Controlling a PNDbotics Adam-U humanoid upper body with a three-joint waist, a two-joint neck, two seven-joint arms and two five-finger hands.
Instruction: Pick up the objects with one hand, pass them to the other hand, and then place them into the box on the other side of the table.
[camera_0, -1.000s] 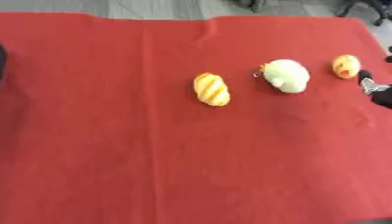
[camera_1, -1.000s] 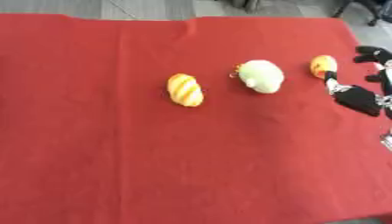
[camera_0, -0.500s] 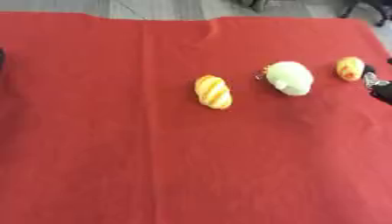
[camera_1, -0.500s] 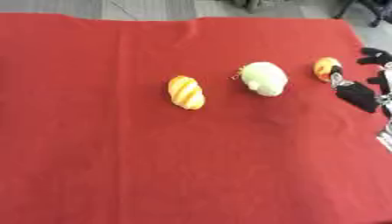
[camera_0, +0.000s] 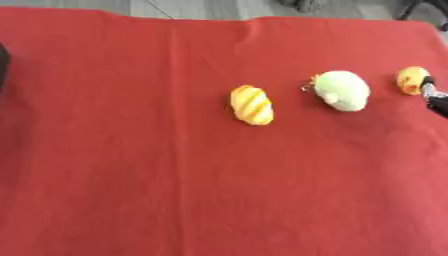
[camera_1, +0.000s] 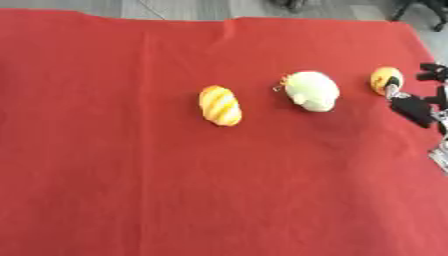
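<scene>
Three soft toys lie in a row on the red cloth (camera_1: 131, 190): a yellow-orange striped bread-shaped toy (camera_1: 220, 105), a pale green plush (camera_1: 311, 90) and a small orange-yellow toy (camera_1: 385, 80) at the far right. My right hand (camera_1: 415, 109) comes in from the right edge, open, with its dark fingers spread just beside and below the orange-yellow toy and holding nothing. At the left edge of the left eye view a dark shape (camera_0: 3, 65) shows, perhaps my left hand; too little of it is visible to tell more.
The red cloth covers the whole table, with a fold line running down its left-centre. Grey floor (camera_1: 175, 7) shows beyond the far edge. No box is in view.
My right hand has crept a little closer to the orange-yellow toy. The whole picture has shifted slightly; the toys lie as before.
</scene>
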